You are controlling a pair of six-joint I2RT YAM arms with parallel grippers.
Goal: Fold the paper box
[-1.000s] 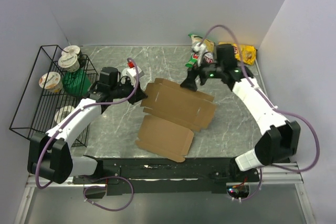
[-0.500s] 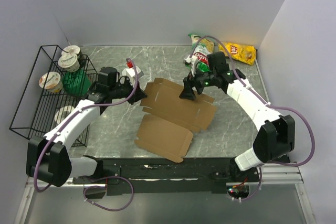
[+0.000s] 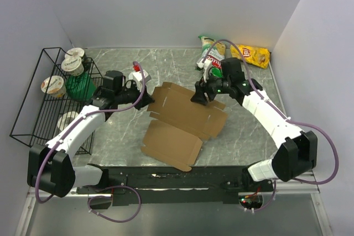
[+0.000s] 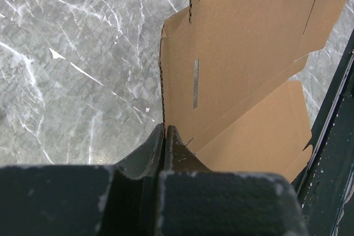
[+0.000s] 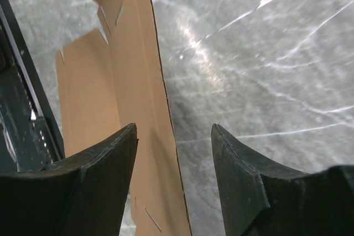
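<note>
While both arms are bending inward over the table (image 3: 243, 131) in the top view, the left gripper (image 3: 148, 101) is meeting the left edge of the paper box (image 3: 185, 117), which is lying unfolded mid-table. The right gripper (image 3: 198, 96) is angling down at its back edge, near the middle. At the table's left side, a wire basket (image 3: 27, 92) is holding several cups (image 3: 53, 85) and what is probably a green bag (image 3: 82, 87).

From the left wrist, the fingers (image 4: 149, 153) are sitting pressed together, pinching the box's raised cardboard edge.

From the right wrist, the fingers (image 5: 110, 158) are standing apart, straddling the box's edge without visibly touching it.
</note>
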